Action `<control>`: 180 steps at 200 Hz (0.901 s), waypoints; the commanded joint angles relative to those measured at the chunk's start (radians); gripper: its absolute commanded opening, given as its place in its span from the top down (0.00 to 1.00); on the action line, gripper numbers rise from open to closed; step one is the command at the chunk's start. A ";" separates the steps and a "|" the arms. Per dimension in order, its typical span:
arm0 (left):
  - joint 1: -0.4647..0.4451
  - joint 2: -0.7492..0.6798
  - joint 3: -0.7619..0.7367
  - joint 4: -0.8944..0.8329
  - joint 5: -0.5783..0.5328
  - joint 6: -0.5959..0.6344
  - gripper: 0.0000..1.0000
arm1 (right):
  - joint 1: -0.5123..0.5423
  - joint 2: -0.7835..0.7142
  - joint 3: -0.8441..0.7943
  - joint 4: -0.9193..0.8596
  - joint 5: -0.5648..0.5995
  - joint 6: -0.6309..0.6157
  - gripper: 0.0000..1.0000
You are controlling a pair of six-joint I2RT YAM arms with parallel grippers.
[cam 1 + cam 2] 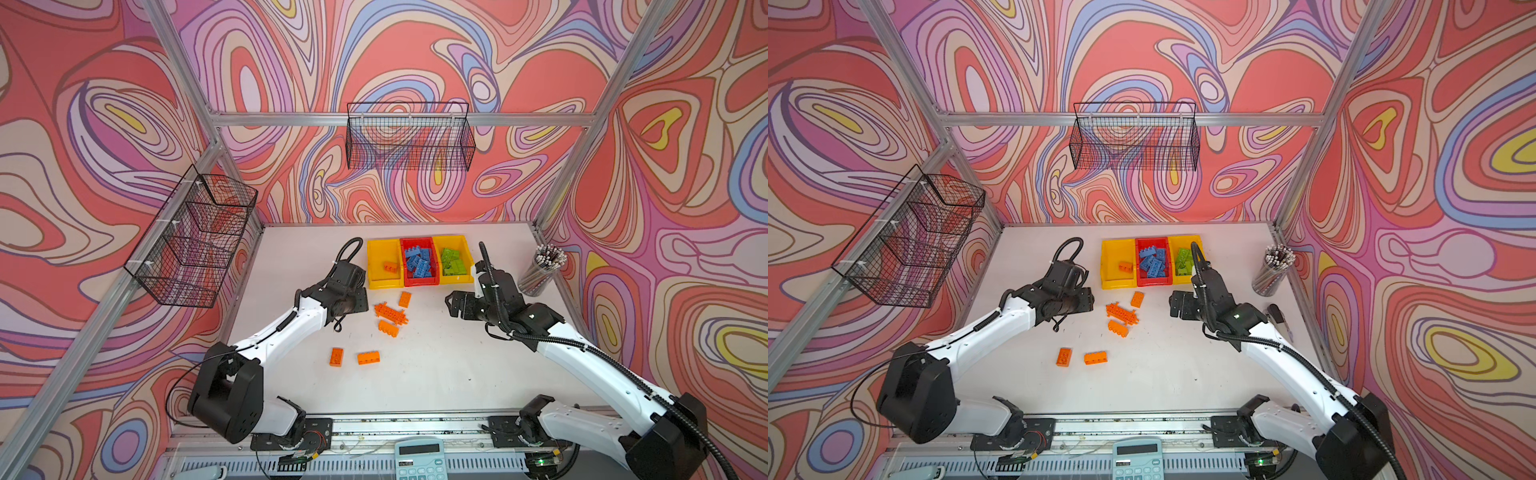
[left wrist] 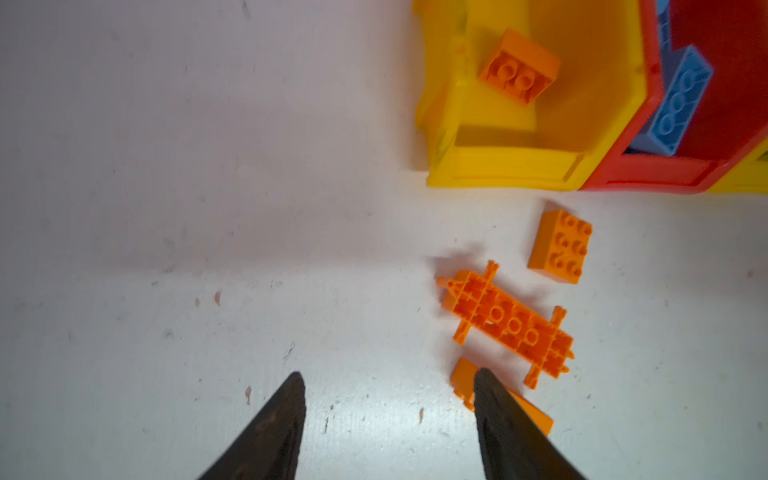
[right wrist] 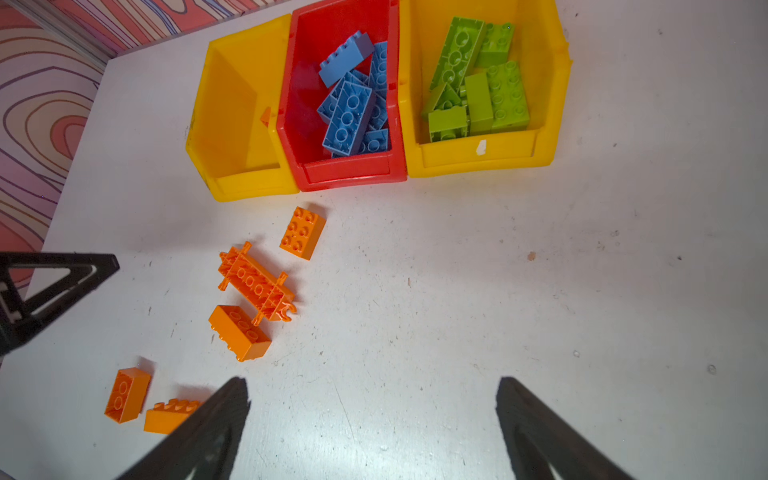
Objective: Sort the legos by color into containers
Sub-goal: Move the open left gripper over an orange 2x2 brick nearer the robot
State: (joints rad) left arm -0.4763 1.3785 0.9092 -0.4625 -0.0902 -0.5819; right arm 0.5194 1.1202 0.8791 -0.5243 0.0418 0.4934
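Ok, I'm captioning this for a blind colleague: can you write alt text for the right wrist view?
In a row on a white table stand a nearly empty yellow bin, a red bin of blue bricks and a second yellow bin of green bricks. Five orange pieces lie loose before them, beyond the open right gripper.

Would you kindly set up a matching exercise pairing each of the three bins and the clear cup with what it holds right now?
Column one:
1. left yellow bin
2. red bin
3. right yellow bin
4. clear cup

Column two:
A. blue bricks
B. pencils
C. one orange brick
D. green bricks

Pairs: 1-C, 2-A, 3-D, 4-B.
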 commanded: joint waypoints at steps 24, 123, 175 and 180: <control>-0.003 -0.157 -0.190 -0.027 -0.003 -0.110 0.36 | 0.039 0.020 0.004 0.062 -0.057 0.031 0.02; -0.050 -0.403 -0.368 -0.178 -0.082 -0.262 0.36 | 0.076 0.220 0.034 0.152 -0.143 -0.002 0.02; -0.052 -0.559 -0.471 -0.246 -0.097 -0.307 0.36 | 0.078 0.219 0.062 0.171 -0.141 -0.014 0.02; -0.051 -0.562 -0.474 -0.249 -0.096 -0.306 0.36 | 0.080 0.211 0.060 0.169 -0.139 -0.013 0.02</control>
State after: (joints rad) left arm -0.5240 0.8421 0.4519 -0.6415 -0.1631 -0.8459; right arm 0.5907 1.3621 0.9192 -0.3798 -0.0914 0.4904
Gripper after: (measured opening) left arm 0.636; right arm 0.982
